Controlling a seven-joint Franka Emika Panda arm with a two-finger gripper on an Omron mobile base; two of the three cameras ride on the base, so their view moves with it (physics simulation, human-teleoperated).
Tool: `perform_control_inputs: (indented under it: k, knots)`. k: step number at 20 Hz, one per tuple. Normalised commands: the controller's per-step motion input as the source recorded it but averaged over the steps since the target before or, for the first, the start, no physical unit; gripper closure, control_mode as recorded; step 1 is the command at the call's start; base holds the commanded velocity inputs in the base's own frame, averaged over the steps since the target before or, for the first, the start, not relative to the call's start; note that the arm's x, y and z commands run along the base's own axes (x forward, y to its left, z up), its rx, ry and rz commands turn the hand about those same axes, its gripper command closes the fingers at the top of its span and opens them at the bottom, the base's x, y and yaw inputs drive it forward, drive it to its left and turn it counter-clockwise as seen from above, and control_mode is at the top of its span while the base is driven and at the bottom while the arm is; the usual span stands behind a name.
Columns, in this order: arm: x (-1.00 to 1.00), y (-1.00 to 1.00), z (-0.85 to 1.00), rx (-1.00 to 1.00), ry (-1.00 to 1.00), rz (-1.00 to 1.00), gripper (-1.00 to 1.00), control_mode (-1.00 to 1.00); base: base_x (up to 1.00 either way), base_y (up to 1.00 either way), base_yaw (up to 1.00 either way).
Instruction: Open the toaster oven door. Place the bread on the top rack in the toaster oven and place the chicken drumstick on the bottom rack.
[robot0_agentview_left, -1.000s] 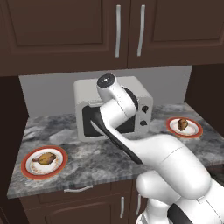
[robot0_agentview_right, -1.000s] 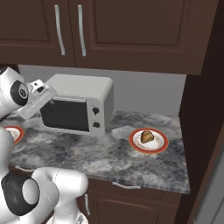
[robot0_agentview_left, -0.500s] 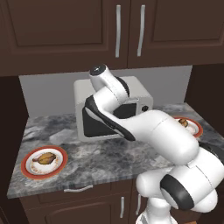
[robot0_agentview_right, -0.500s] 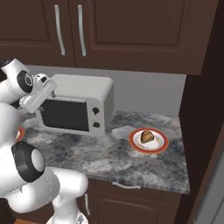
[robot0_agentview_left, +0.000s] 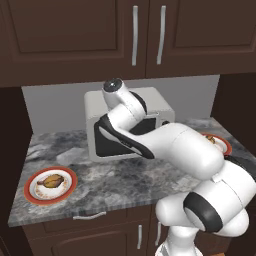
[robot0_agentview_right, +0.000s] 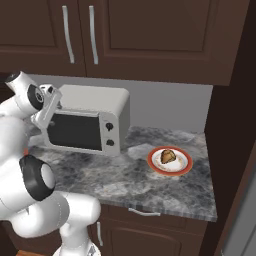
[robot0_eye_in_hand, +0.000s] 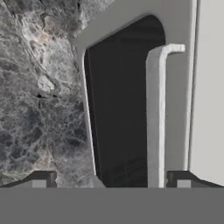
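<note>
Fingers (robot0_eye_in_hand: 109, 179) spread wide before the shut toaster oven door (robot0_eye_in_hand: 127, 109); handle (robot0_eye_in_hand: 155, 118) seemingly between them, untouched

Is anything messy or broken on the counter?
Nothing stands out. The toaster oven sits straight with its door shut, and both plates lie flat with food on them. No spills.

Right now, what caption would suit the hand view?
Open claw poised at the closed toaster oven door, its pale bar handle between the fingertips, over a marbled counter.
</note>
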Motion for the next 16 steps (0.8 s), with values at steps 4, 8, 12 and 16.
perform_control_inputs:
  k: [4,8,12,16]
  knots:
    - [0.17,0.28,-0.18,-0.09,0.00,0.07,-1.00,-1.00,0.00,0.00,0.00]
    - [0.20,0.35,-0.15,-0.15,-0.01,0.00,-1.00,-1.00,0.00,0.00,0.00]
    - [0.22,0.24,-0.10,-0.18,0.00,0.00,-1.00,-1.00,0.00,0.00,0.00]
    - [0.29,0.16,-0.14,-0.13,0.00,0.00,-1.00,-1.00,0.00,0.00,0.00]
